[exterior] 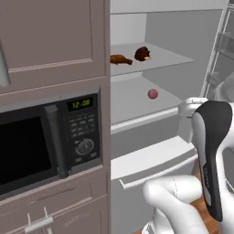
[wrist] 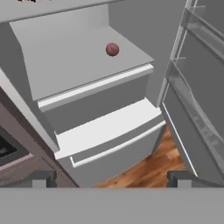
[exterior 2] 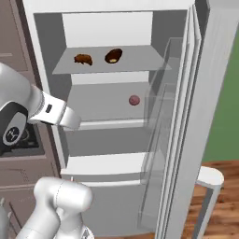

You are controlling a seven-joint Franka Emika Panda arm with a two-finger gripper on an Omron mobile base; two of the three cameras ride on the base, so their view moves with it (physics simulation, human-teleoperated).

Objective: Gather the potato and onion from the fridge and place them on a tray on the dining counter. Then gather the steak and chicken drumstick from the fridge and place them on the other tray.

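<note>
A: Why is the fridge (exterior 2: 116,28) standing open like that?

B: So the arm can reach the shelves. In the right base view the door is swung out to the right of the frame, leaving the inside bare. On the upper shelf the chicken drumstick (exterior 2: 83,59) lies to the left and the steak (exterior 2: 113,55) just right of it, apart from each other.

A: And the small reddish ball lower down?

B: That looks like the onion (exterior 2: 134,100), alone on the middle shelf, near the centre of the frame. In the hand view it sits in the upper middle (wrist: 112,49). I can't make out a potato.

A: Is the gripper holding anything?

B: No. The gripper (wrist: 111,178) has its fingers spread wide with nothing between them, at the bottom of the hand view, well short of the shelves. My guess is they stand wide ready for a round thing like that onion.

A: And the microwave (exterior: 45,141)?

B: Beside the fridge, lower left of the left base view, no part of the job.
</note>
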